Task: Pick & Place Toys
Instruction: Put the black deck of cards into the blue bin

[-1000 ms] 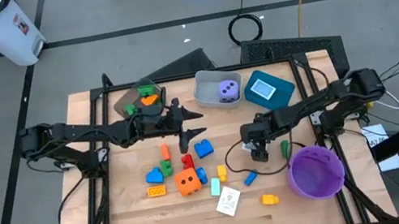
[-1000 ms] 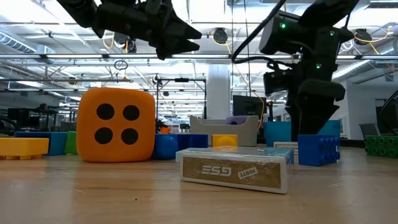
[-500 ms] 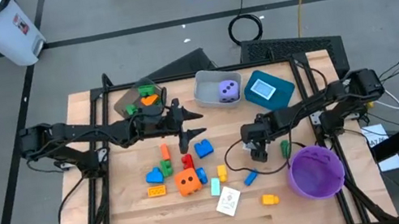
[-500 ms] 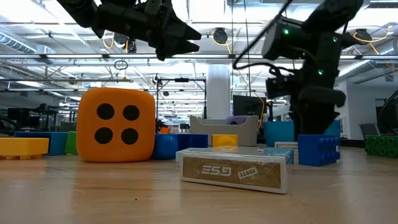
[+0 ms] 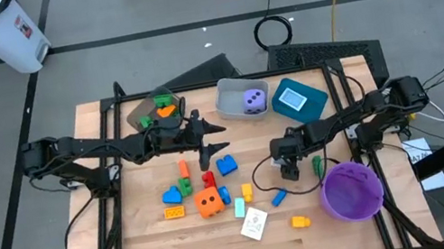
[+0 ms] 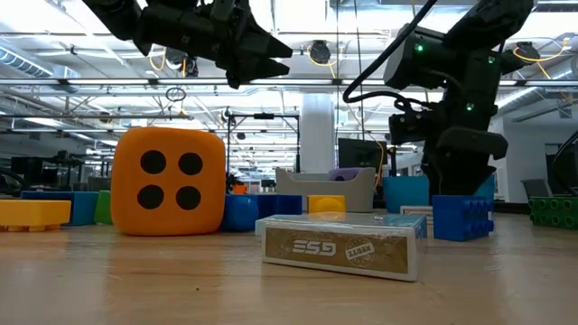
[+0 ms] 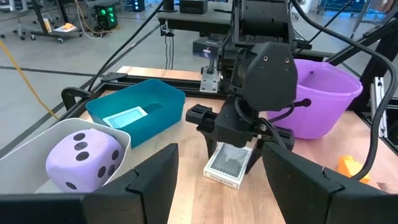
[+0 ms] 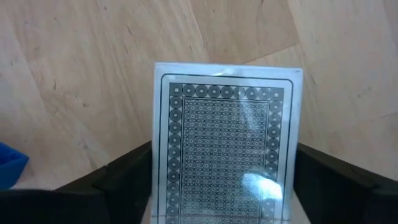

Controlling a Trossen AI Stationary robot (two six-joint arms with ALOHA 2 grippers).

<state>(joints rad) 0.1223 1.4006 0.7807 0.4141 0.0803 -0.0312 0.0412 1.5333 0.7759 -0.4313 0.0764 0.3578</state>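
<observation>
A few toys sit in bins, most still litter the bench [image 5: 152,247] — right tool [image 5: 288,168] spread over a card pack [image 8: 225,155], left tool [image 5: 207,141] released.

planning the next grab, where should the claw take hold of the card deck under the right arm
Grip the card deck across its two long edges, coming straight down from above. It lies flat on the table, and the right claw already hangs over it, fingers open on either side.
</observation>
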